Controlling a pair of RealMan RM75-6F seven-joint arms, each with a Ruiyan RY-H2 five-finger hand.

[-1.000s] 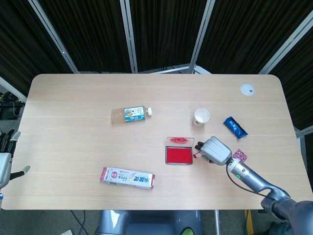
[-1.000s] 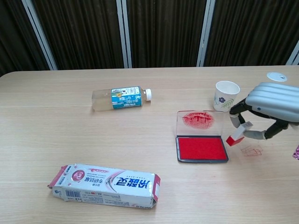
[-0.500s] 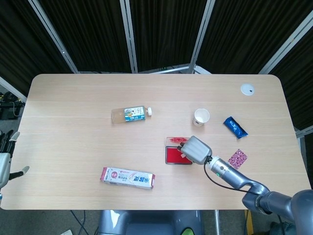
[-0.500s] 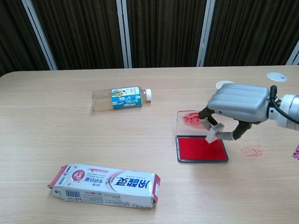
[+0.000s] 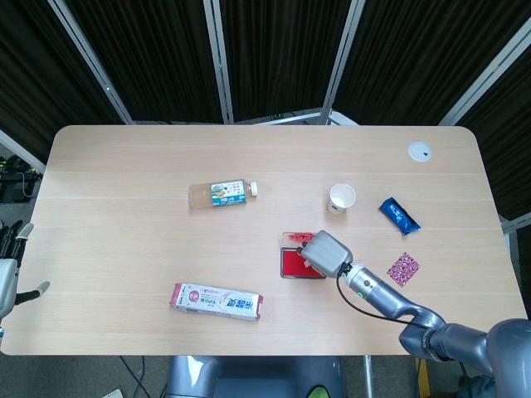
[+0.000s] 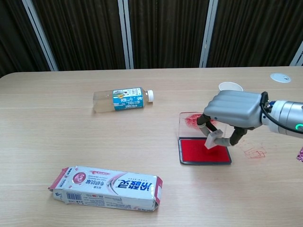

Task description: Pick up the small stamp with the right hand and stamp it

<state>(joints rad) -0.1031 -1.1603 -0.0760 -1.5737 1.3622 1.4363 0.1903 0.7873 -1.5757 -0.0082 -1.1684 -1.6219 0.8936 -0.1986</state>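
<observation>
My right hand [image 6: 234, 109] [image 5: 325, 254] hovers over the open ink pad [image 6: 201, 150] [image 5: 293, 264] and pinches the small stamp [image 6: 213, 138] between thumb and fingers. The stamp is tilted, with its lower end right at the red surface; whether it touches I cannot tell. The pad's clear lid [image 6: 194, 120], smeared with red, stands open behind it. A faint red print [image 6: 254, 152] marks the table to the right of the pad. My left hand [image 5: 7, 278] shows at the left edge of the head view, off the table, fingers apart and holding nothing.
A plastic bottle [image 6: 120, 99] lies on its side at centre left. A toothpaste box [image 6: 106, 187] lies near the front edge. A paper cup [image 6: 229, 87] stands just behind my right hand. A blue packet [image 5: 399, 215], a pink packet [image 5: 404, 269] and a white disc [image 5: 420, 151] are at the right.
My right hand carried the stamp left from beside the print to over the ink pad, then lowered it toward the red surface. The left hand stayed put.
</observation>
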